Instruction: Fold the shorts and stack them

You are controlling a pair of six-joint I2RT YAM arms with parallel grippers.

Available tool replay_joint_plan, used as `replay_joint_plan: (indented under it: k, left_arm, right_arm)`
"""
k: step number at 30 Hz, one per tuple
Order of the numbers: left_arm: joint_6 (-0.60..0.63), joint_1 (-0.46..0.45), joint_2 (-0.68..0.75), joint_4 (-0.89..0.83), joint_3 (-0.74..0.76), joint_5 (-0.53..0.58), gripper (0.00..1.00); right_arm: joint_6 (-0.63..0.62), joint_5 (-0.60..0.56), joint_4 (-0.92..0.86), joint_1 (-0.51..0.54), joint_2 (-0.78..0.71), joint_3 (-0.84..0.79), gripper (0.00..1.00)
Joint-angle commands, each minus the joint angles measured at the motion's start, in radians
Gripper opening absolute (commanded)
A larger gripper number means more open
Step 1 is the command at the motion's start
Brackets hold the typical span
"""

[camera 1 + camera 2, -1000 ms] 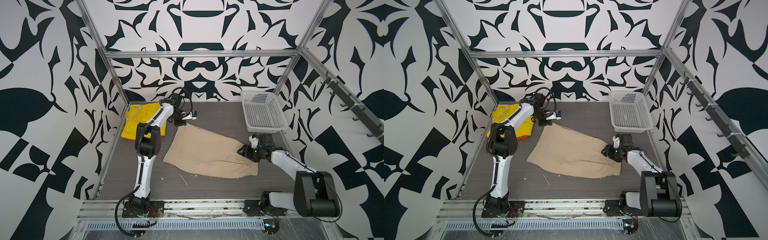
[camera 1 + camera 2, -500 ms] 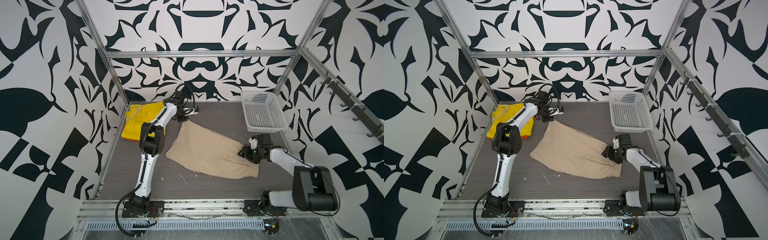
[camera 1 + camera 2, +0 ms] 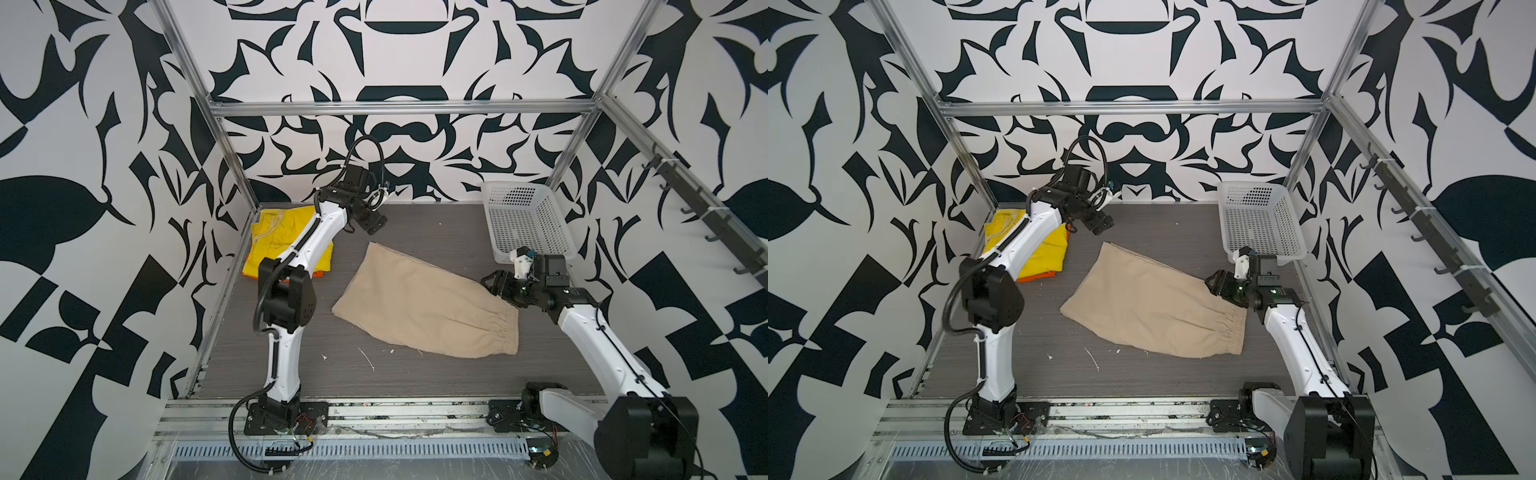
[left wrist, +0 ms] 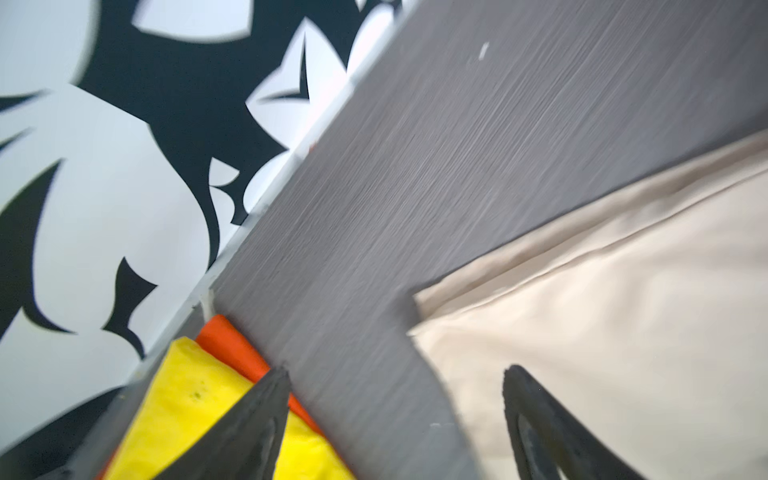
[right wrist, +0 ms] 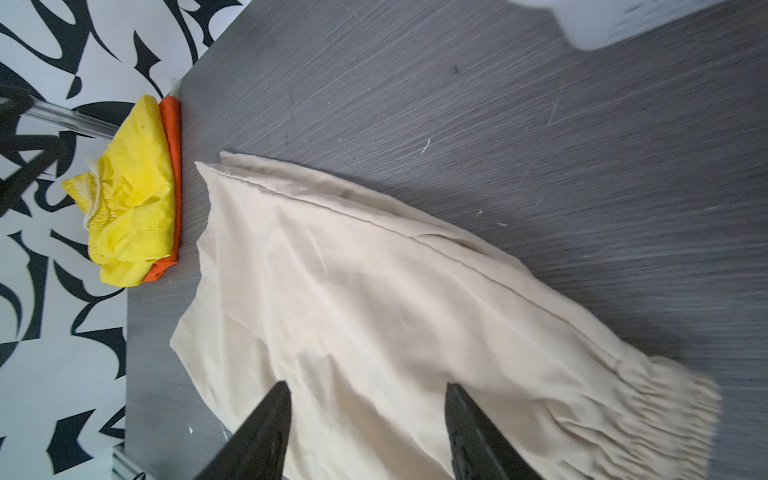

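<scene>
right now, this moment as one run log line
left gripper: open, empty | right gripper: open above beige cloth shorts, flat on table | yellow cloth shorts stacked on orange cloth shorts

Bare table (image 3: pixel 349 266) strip between beige shorts (image 3: pixel 419 303) and yellow shorts (image 3: pixel 286 237)

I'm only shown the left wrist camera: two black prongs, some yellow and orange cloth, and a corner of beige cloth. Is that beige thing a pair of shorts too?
Observer: Yes; in both top views the beige cloth shorts show a gathered elastic waistband at one end.
Visitor: Is the other arm holding them?
Observer: No, the right hand is open above them, gripping nothing.
Visitor: Anything else around?
Observer: A white perforated plastic basket stands in the back right corner.
</scene>
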State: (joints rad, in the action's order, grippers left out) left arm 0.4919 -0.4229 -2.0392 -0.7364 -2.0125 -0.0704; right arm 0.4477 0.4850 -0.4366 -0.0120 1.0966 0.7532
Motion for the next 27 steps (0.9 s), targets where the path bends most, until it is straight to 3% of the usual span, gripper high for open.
replay_joint_plan:
  k: [1, 5, 8, 14, 20, 27]
  left_arm:
    - [-0.345, -0.041, 0.053, 0.034, 0.186, -0.108, 0.84]
    - [-0.607, -0.046, 0.103, 0.173, 0.440, -0.308, 0.83]
    - [-0.709, -0.045, 0.115, 0.261, 0.590, -0.354, 0.82]
    - [-0.767, -0.027, 0.102, 0.248, 0.735, -0.235, 0.83]
    - [-0.757, 0.062, 0.075, 0.212, 0.811, -0.108, 0.84]
    - [-0.725, 0.108, 0.144, 0.171, 0.812, -0.045, 0.84]
  right_arm:
    - [0.044, 0.075, 0.038, 0.031, 0.030, -0.042, 0.63]
    - [0.060, 0.106, 0.111, 0.037, 0.105, -0.095, 0.62]
    - [0.050, 0.080, 0.134, 0.037, 0.164, -0.115, 0.62]
    - [0.056, -0.052, 0.128, 0.021, 0.236, -0.145, 0.63]
    - [0.051, -0.184, 0.072, 0.021, 0.271, -0.154, 0.63]
    - [0.117, -0.120, 0.179, 0.075, 0.282, -0.164, 0.63]
